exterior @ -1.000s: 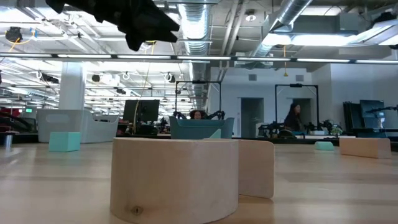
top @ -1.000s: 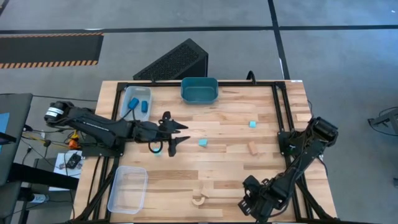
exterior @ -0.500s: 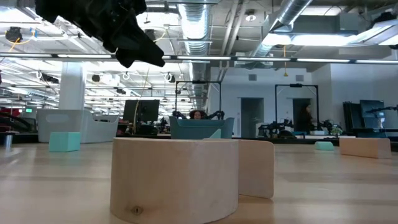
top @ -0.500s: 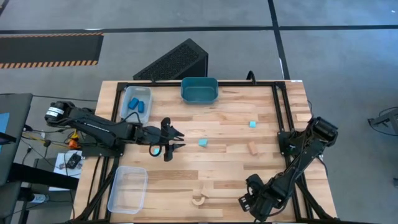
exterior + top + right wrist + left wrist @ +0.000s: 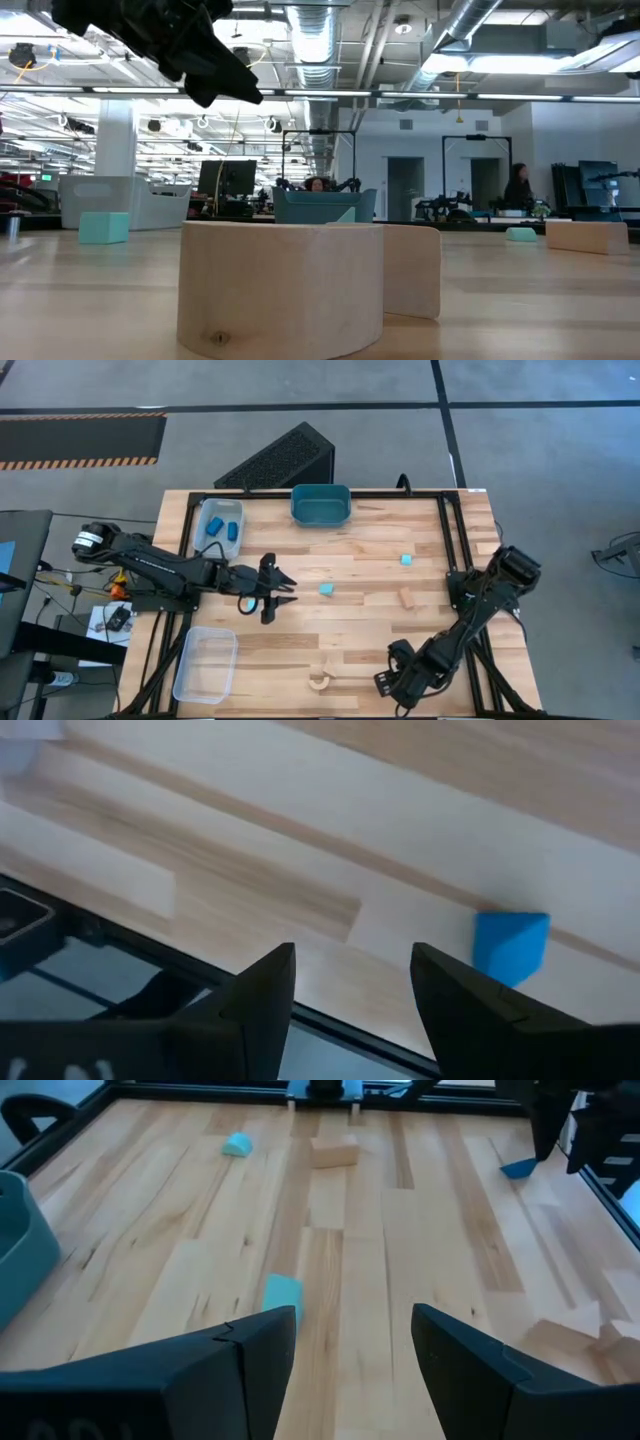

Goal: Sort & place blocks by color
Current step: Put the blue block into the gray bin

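Note:
A pale cyan block point(image 5: 326, 589) point(image 5: 282, 1293) lies mid-table, just ahead of my open left gripper point(image 5: 276, 595) point(image 5: 355, 1350), which hovers above the table. A second cyan block point(image 5: 406, 560) and a tan block point(image 5: 407, 597) lie farther right. The wooden arch piece point(image 5: 320, 681) point(image 5: 280, 290) stands near the front edge. My right gripper point(image 5: 392, 685) point(image 5: 350, 990) is open at the near edge, pointing steeply down, with a darker blue block point(image 5: 512, 945) on the table beside one finger, apart from it. Other blue blocks point(image 5: 222, 528) lie in the far clear tray.
A teal tub point(image 5: 321, 505) stands at the far edge in the middle. A clear tray point(image 5: 206, 662) sits at the near left, on the table. A black frame point(image 5: 452, 540) runs along the right edge.
My left gripper has sunk a little, drawn back toward the near-left and tipped lower, staying open. My right gripper has rolled about its own line. No block has moved.

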